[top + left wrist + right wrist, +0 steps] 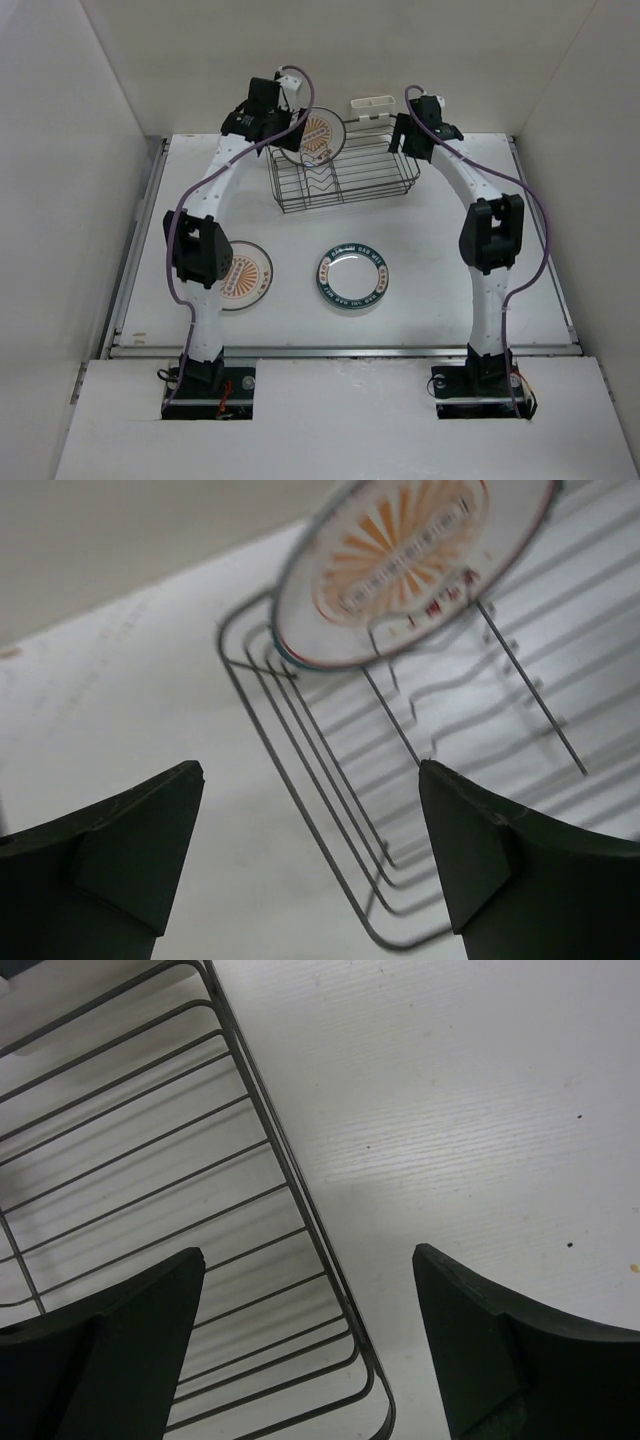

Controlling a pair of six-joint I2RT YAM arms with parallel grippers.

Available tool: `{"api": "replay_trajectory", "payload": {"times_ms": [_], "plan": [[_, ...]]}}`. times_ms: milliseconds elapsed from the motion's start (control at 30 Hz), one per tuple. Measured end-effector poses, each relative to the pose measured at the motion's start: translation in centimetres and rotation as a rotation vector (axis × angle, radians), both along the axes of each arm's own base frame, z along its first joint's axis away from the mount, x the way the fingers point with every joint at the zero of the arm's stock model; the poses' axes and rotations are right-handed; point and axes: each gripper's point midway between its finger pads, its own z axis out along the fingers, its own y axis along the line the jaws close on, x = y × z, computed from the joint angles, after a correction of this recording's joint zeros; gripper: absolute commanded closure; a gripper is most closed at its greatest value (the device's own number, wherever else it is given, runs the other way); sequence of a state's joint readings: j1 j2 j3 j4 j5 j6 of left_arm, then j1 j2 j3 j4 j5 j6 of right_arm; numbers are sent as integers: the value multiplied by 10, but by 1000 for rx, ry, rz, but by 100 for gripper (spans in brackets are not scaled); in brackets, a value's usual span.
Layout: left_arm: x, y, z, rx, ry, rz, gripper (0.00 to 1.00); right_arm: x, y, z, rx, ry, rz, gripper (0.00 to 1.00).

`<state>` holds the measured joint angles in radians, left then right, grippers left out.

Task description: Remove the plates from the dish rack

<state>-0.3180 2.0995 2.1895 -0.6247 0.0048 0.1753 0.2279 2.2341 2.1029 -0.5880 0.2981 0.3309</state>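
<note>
The dark wire dish rack stands at the back middle of the table. One orange sunburst plate stands upright in its left end; it also shows in the left wrist view, above the rack's wires. My left gripper is open and empty, just left of that plate. My right gripper is open and empty over the rack's right end, astride the rack's corner rim in the right wrist view. A second orange sunburst plate and a green-rimmed plate lie flat on the table.
A white caddy is clipped to the rack's far side. White walls enclose the table on the left, back and right. The left arm's elbow overhangs the flat orange plate.
</note>
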Motion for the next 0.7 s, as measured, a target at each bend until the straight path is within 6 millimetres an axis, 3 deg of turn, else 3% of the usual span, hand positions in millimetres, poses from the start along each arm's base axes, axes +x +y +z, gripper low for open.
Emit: {"api": "replay_trajectory", "payload": {"times_ms": [33, 67, 133, 167, 267, 367, 400, 533, 700], "plan": [[11, 4, 8, 8, -56, 26, 12, 1, 0, -2, 1, 0, 2, 18], [21, 8, 14, 21, -107, 51, 10, 3, 0, -4, 2, 0, 4, 33], [38, 14, 24, 45, -191, 91, 8, 4, 2, -11, 11, 6, 19, 45], [48, 16, 30, 53, -241, 108, 7, 3, 4, -16, 16, 16, 26, 57], [73, 17, 35, 71, -340, 132, 2, 0, 0, -30, -2, 44, 34, 73], [90, 15, 23, 79, -373, 125, 0, 0, -7, -38, 1, 51, 30, 81], [95, 14, 17, 80, -378, 121, 0, 0, -7, -38, -1, 47, 42, 88], [115, 9, -13, 68, -388, 98, 0, -6, 1, -38, 12, 37, 96, 98], [131, 7, -43, 15, -379, 78, 0, -19, 6, -38, 38, 36, 126, 100]]}}
